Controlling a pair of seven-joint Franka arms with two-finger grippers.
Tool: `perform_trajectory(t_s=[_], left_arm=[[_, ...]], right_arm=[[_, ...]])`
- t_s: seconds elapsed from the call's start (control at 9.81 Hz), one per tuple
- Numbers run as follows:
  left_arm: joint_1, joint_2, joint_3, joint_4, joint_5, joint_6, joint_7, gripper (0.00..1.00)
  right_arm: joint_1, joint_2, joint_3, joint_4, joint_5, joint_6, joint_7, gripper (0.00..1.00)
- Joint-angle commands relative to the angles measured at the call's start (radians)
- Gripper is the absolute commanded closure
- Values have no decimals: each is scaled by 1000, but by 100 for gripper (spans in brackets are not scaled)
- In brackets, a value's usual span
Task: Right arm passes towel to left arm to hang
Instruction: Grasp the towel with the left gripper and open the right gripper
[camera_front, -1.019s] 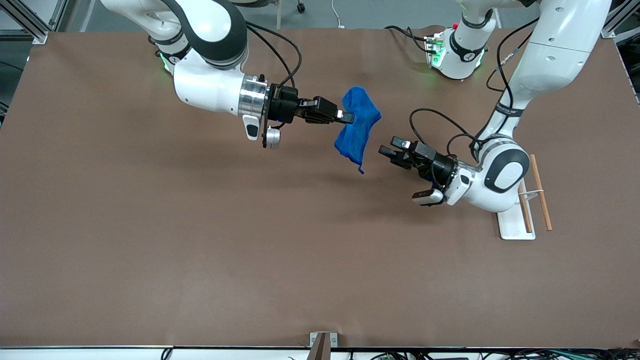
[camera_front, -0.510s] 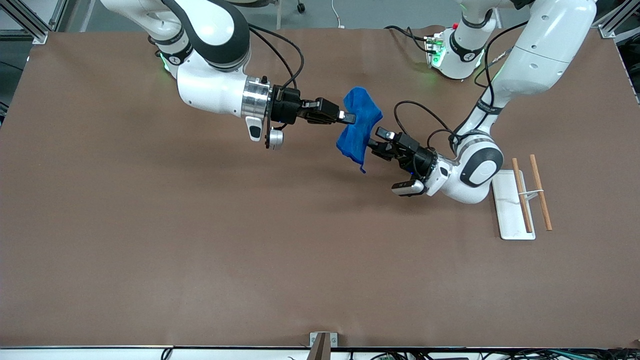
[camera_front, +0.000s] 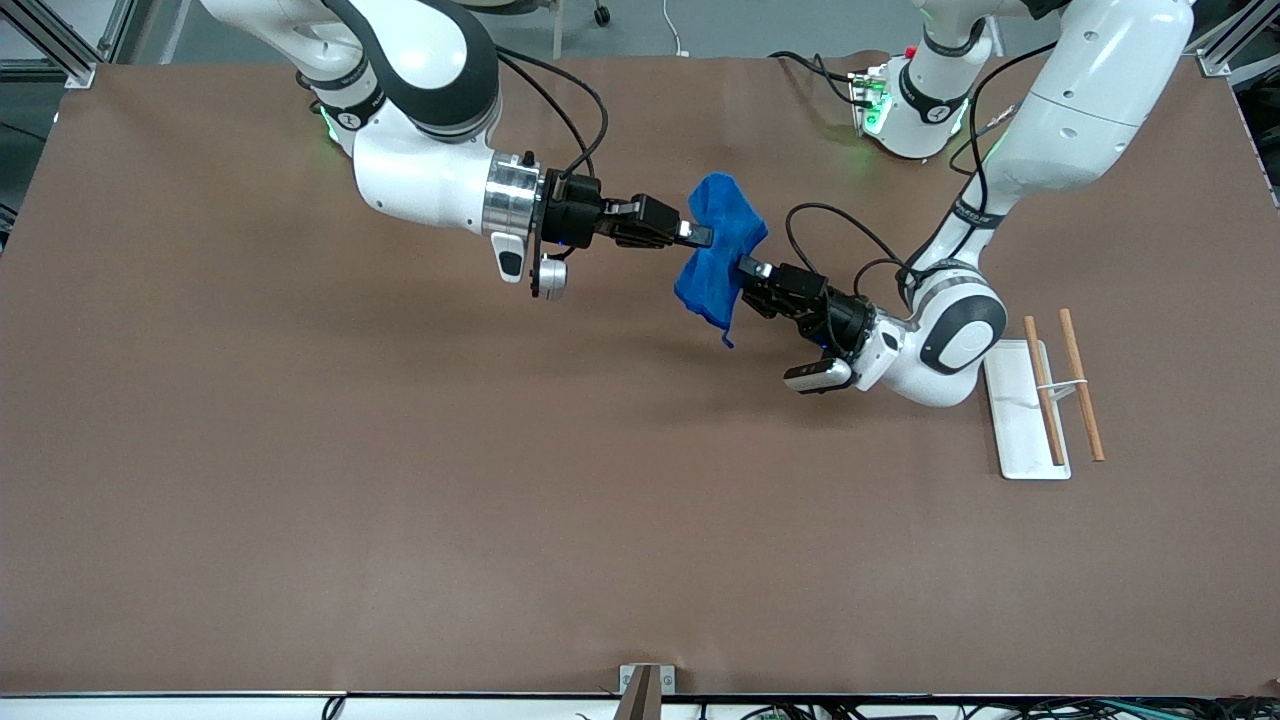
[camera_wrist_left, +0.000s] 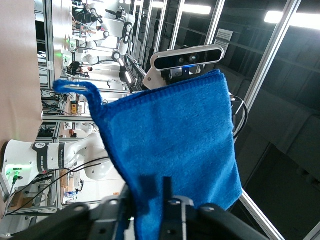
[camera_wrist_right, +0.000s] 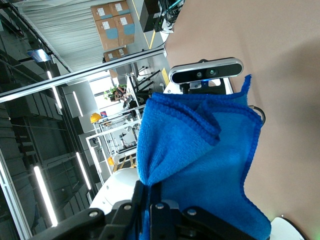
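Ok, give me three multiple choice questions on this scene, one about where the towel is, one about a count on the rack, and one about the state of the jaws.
1. Where is the towel?
A. flat on the table
B. in the air between the right gripper and the left gripper
C. draped on the rack

2. How many wooden rods does the rack carry?
A. one
B. two
C. four

3. How do the jaws stand?
A. both pairs closed on the towel
B. both open
C. only the right pair closed

Answers: 1 B, the cloth hangs above the table with a gripper at each side. 2 B, two rods lie side by side. 3 C, the right wrist view shows cloth pinched at its own jaws, while the left pair is still partly open.
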Motion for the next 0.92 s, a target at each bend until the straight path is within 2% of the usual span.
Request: perform_trajectory(t_s=[0.0,0.1,0.2,0.31,0.41,0.61,0.82], left_arm=[[3,16,2,26,0,24,1,100],[3,18,3,31,2,26,-22,100],[0,18,6,45,5,26,-44,100],[0,21,11,68,21,27,-76,100],[2,21,16,103,76,32,-111,100],[14,15,31,268,315,87,-219,100],[43,9,29,446,596,87,-445,100]], right_arm=[[6,12,5,19,24,12,-7,100],[4,12,5,19,24,11,-7,100],[-8,14,5,14,20,3,2,80],[-11,14,2,-4,-1,6,-3,1],[-31,14,1,-24,-82,2,-4,0],[-97,15,-11,-49,-272,-77,0,0],[-102,15,-115,-58,-549,-182,5,0]])
